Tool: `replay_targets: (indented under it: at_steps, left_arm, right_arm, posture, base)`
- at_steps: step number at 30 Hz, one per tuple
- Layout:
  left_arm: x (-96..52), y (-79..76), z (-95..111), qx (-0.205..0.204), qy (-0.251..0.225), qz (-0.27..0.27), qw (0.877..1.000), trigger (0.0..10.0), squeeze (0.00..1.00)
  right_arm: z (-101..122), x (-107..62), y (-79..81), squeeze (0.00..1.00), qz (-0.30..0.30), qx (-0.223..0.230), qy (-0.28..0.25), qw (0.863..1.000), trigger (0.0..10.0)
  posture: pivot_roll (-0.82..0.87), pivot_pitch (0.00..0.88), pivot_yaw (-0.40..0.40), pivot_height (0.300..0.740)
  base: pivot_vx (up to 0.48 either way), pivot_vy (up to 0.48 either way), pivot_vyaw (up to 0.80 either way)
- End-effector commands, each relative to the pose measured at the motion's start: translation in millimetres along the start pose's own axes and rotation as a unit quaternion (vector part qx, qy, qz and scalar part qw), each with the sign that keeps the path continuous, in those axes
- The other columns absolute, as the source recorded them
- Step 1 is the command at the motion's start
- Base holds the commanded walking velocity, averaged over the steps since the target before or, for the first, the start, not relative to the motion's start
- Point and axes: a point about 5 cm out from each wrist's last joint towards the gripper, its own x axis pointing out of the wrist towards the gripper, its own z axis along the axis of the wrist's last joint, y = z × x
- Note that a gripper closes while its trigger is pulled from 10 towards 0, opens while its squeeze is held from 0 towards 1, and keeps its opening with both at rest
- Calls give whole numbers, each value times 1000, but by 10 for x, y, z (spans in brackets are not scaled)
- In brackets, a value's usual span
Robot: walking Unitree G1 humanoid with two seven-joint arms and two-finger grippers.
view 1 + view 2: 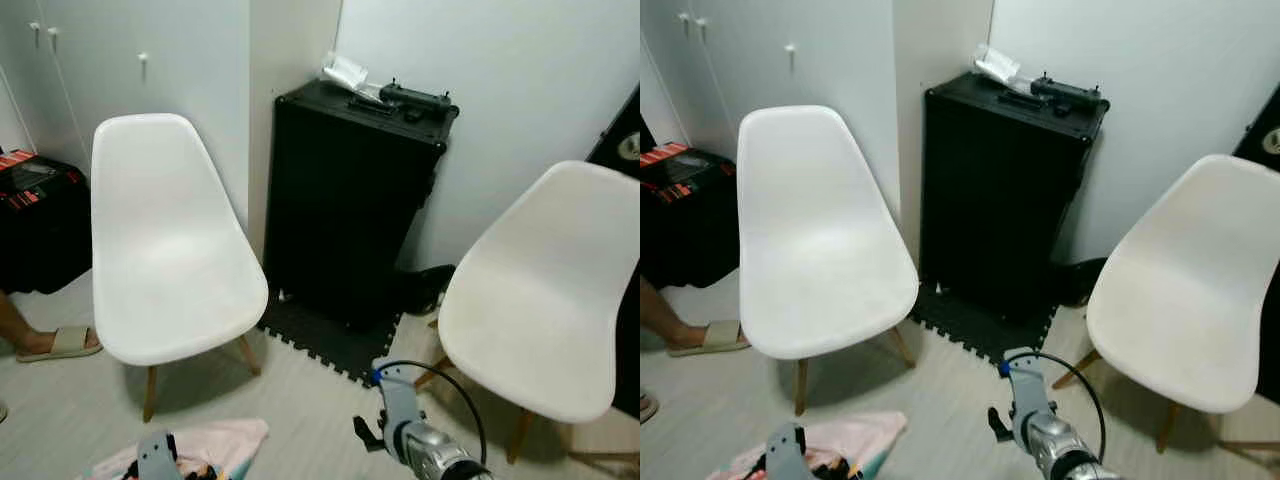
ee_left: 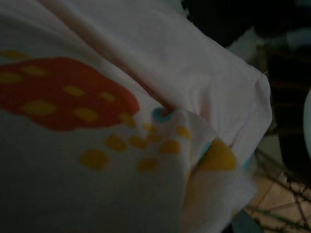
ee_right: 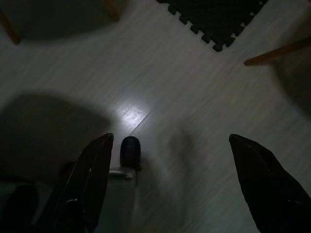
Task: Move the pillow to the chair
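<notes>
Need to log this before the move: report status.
Left gripper low at the pillow, grip unclear. Right gripper open over bare floor. Both white chairs unoccupied, a person's sandalled foot beside the left one.

Two white chairs stood on the pale floor (image 1: 300, 400), the left chair (image 1: 165, 250) beside a grey wall and the right chair (image 1: 545, 290) facing inward, with a tall black case (image 1: 345, 200) on a dark foam mat (image 1: 330, 345) between them. At the bottom edge lay a pink patterned pillow (image 1: 215, 445) under the left arm (image 1: 155, 458), while the right arm (image 1: 420, 440) reached forward nearby. A person's sandalled foot (image 1: 55, 343) rested at far left.
</notes>
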Motion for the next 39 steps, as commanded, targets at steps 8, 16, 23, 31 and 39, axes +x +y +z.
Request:
replay_targets:
  at_steps: [8,16,23,31,39]
  left_arm:
    - [40,-104,19,10,-1,-21,1000,10000,0]
    - [35,-95,15,14,0,-20,1000,10000,0]
    - [36,-100,13,22,2,-23,999,10000,0]
    - [29,-91,8,24,2,-25,999,10000,0]
    - [30,-99,-1,29,4,-29,999,10000,0]
  right_arm:
    - [-51,-4,1,0,-2,7,4,1000,10000]
    - [-65,-6,-2,0,-5,9,5,1000,10000]
    - [-74,-7,-2,0,-5,10,6,1000,10000]
    - [-68,-7,-3,0,-4,8,5,1000,10000]
    - [-62,-7,-11,0,-4,2,8,1000,10000]
  posture:
    - [60,27,-107,740]
    - [57,32,-105,740]
    - [57,35,-105,740]
    - [60,32,-109,740]
    - [60,29,-111,740]
  base:
    - [0,0,-419]
    - [0,0,0]
    - [0,0,0]
    - [30,0,0]
    - [248,0,-284]
